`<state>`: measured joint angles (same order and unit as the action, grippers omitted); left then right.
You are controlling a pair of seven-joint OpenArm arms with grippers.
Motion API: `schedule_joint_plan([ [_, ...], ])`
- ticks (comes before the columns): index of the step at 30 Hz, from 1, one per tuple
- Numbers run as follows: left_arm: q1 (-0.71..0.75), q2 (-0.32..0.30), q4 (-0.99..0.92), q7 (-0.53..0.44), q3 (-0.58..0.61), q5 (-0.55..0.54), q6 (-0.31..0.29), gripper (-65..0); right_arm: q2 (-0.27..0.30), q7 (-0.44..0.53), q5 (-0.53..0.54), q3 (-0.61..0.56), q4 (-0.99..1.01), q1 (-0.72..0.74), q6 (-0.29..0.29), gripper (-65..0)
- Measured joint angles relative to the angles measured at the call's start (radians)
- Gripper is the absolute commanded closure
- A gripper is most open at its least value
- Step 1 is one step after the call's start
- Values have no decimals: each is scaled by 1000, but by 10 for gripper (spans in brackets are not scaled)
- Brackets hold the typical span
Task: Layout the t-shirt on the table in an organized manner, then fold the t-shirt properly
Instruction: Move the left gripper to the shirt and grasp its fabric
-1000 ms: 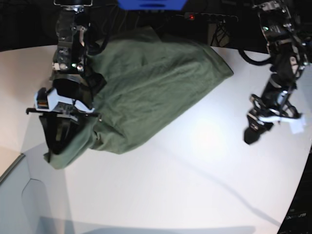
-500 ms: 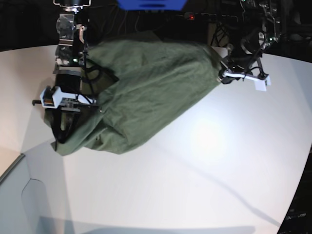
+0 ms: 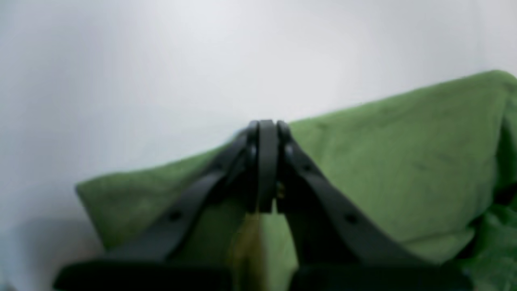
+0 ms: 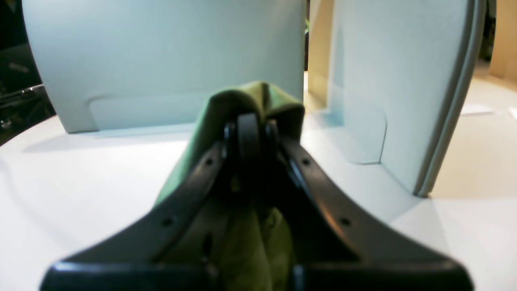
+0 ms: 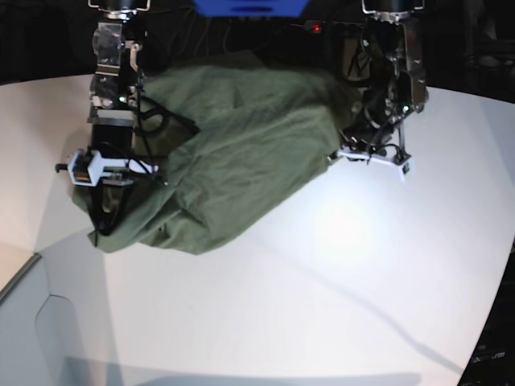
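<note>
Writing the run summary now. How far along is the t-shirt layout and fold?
Early. Done: only the right grip looks made. The right gripper is shut on the t-shirt at its lower corner; the left gripper has closed at the opposite edge. In hand: spreading, since the shirt lies bunched and creased on the table. Left: flattening it out and every fold; no sleeve or hem is turned in yet.

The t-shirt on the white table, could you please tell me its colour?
Olive green cotton t-shirt, plain and unpatterned; clearest in the base view.
</note>
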<state>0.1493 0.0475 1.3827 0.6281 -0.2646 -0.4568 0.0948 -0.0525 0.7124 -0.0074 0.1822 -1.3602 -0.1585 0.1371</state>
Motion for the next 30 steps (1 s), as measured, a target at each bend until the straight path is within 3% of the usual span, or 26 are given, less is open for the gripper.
schedule_joint_plan([
  [2,-47,0,-58,-17,32,34,-11,0,0,-4,1,0,5,11,-1,0],
  [9,-196,0,-328,-363,123,131,-39,0,0,-6,4,20,107,33,0,0],
  [12,-324,-42,-489,-420,126,164,-43,0,3,-9,8,29,146,43,-1,0],
  [17,-440,-100,-573,-371,117,140,2,0,21,-8,4,44,166,58,-1,0],
  [22,-348,-97,-323,-251,122,87,17,-6,24,-11,2,42,168,50,0,0],
  [24,-306,-92,-182,-137,126,77,12,-47,25,-13,3,43,169,54,-1,0],
  [26,-266,-89,-53,-37,121,82,19,-131,24,-8,2,41,169,58,-1,0],
  [28,-209,-93,58,16,119,80,14,-225,24,-12,-1,39,169,60,0,0],
  [30,-151,-95,151,61,121,95,17,-270,24,-8,0,39,169,60,0,0],
])
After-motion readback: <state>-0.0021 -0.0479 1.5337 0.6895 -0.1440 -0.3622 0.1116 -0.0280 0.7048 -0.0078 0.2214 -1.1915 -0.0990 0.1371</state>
